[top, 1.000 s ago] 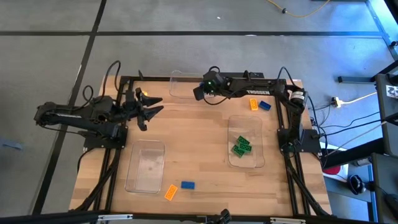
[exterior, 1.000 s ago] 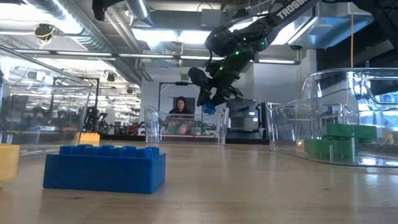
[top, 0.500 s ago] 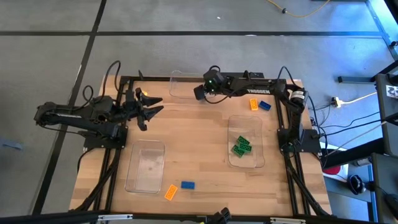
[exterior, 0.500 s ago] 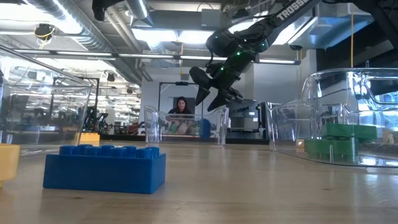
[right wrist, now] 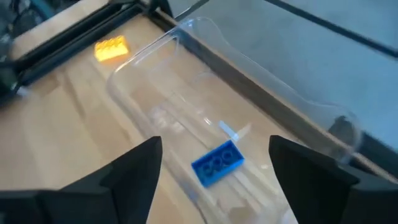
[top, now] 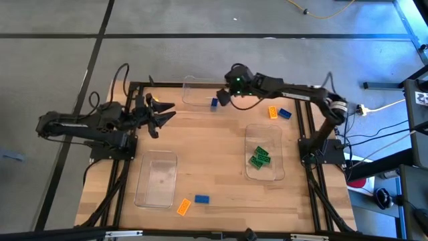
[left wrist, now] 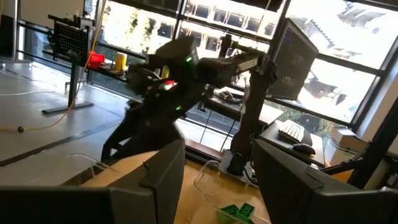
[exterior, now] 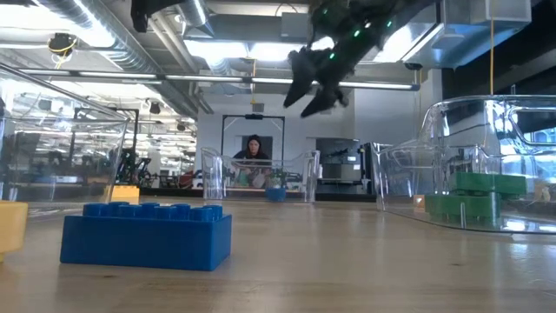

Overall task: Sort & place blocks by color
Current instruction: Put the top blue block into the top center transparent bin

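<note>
My right gripper (top: 223, 96) (exterior: 318, 85) (right wrist: 214, 144) is open and hovers above the clear tray (top: 200, 90) at the table's far edge. One blue block (top: 214, 102) (right wrist: 216, 163) (exterior: 276, 193) lies flat on that tray's floor, below and between the fingers, released. My left gripper (top: 160, 111) is open and waits over the table's far left. Green blocks (top: 259, 156) lie in the right tray (top: 249, 134). An orange block (top: 273, 112) and a blue one (top: 285, 113) rest on the table beside the right arm. Another orange (top: 184, 207) and blue block (top: 202, 199) lie at the near edge.
A clear tray (top: 155, 177) sits near left. An orange block (right wrist: 112, 48) (top: 155, 102) lies on the table beside the far tray, close to my left gripper. Open wood lies at the table's middle. A person (exterior: 253, 149) sits in the room beyond the table.
My right gripper, shut on the blue block a second ago above the far tray, has opened and let it go. The block has dropped onto the tray's floor. The gripper has then risen and drawn a little toward the table's right.
</note>
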Controlling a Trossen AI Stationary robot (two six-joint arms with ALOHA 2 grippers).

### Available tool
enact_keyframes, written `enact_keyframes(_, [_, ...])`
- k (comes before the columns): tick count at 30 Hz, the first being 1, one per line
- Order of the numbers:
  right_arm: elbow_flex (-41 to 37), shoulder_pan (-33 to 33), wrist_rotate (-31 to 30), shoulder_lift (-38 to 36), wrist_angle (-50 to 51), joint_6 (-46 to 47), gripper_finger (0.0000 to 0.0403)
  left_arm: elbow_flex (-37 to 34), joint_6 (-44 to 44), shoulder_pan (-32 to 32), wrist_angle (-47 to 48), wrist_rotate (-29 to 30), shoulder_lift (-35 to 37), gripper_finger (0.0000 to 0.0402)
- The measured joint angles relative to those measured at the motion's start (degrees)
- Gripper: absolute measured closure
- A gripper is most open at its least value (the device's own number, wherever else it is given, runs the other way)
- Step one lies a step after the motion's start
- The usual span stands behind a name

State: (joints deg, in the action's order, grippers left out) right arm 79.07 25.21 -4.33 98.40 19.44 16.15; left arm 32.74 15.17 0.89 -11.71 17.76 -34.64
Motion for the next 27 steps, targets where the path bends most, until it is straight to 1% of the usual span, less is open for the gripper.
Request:
enact_keyframes(3, [-1.4, -0.8, 1.2, -4.5, 2.2, -2.9, 0.0107, 0.1, 2.4, 4.5, -0.1, -4.5, -2.0, 0.0221])
enact_keyframes(7, [-6.5, -1.7, 3.7, -11.6, 1.9, -3.5, 0.0108, 1.2, 4.8, 11.6, 0.3, -15.2, -6.4, 0.0221])
enact_keyframes(9, [-10.1, -2.2, 4.8, -15.7, 0.8, -3.2, 0.0108, 3.1, 4.2, 14.5, 0.2, -18.9, -9.5, 0.0221])
enact_keyframes(12, [-15.7, -3.0, 6.6, -22.4, -0.1, -2.9, 0.0108, 7.0, 0.9, 17.4, 0.1, -22.0, -14.6, 0.0221])
enact_keyframes(17, [-23.4, -4.7, 7.7, -33.0, -2.6, -1.4, 0.0108, 13.4, -5.2, 19.8, -0.1, -23.3, -21.5, 0.0221])
enact_keyframes(21, [-26.8, -4.9, 7.0, -38.8, -1.2, 1.9, 0.0108, 16.2, -6.3, 20.8, 0.0, -22.9, -24.5, 0.0221])
enact_keyframes(24, [-27.0, -4.9, 3.9, -40.6, 3.5, 5.2, 0.0108, 16.6, -4.9, 21.4, 0.1, -21.8, -25.2, 0.0221])
enact_keyframes(27, [-27.0, -4.7, -2.8, -41.0, 10.7, 9.6, 0.0108, 16.6, -3.7, 21.7, 0.2, -19.7, -25.2, 0.0221])
